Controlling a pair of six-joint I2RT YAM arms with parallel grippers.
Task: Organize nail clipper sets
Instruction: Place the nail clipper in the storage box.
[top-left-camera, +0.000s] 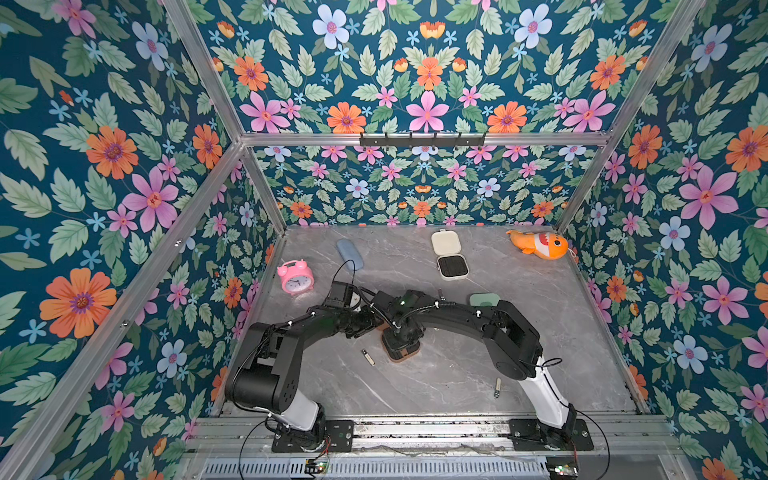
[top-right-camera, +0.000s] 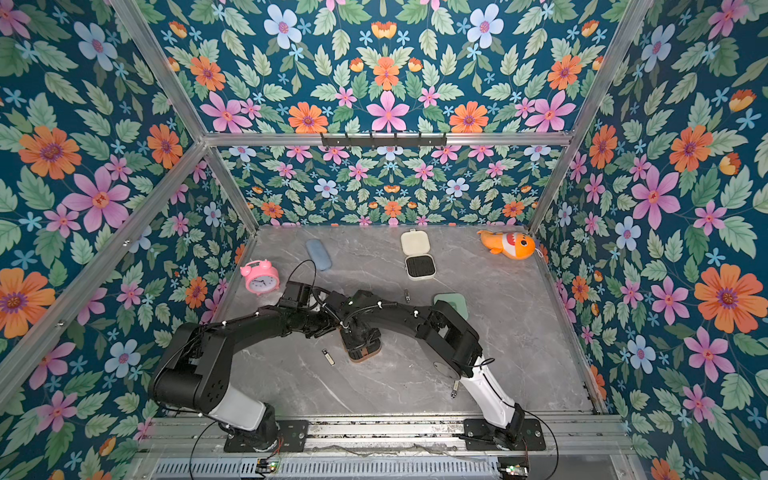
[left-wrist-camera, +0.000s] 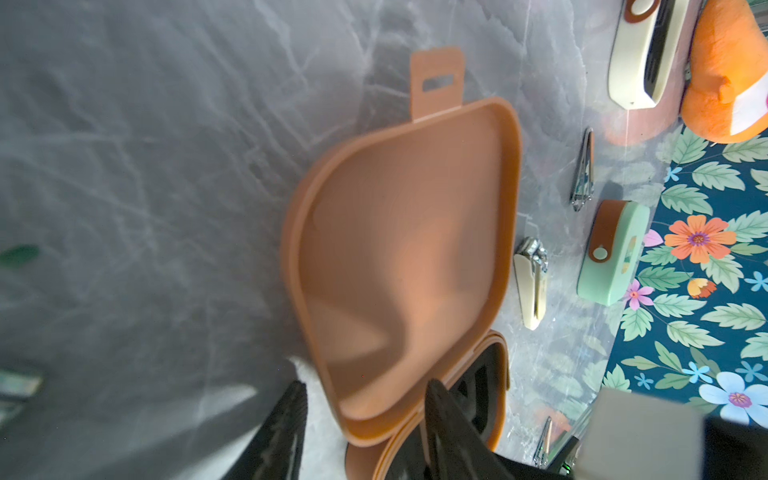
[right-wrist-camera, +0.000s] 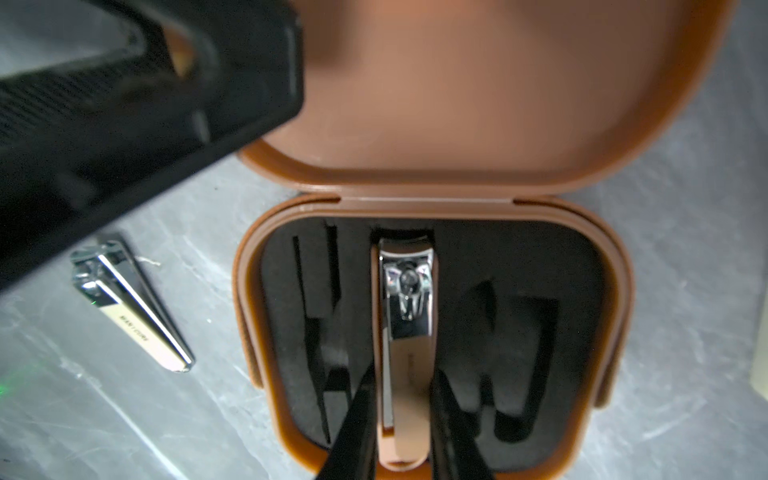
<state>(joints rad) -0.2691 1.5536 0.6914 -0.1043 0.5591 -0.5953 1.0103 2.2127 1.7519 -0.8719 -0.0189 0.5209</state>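
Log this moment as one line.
left hand: holding open brown rounded-square plastic case | right hand: pinching tan-handled steel clipper in black foam insert

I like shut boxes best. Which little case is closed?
The green case: its strap is buttoned shut. The brown case and the cream case are both open, showing black insides.

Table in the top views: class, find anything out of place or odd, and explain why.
Four clippers lie loose on the table, outside any case: a beige clipper beside the brown case, a second clipper by the right arm, two more clippers near the mint case. The cream case lies open, its insert apparently empty.
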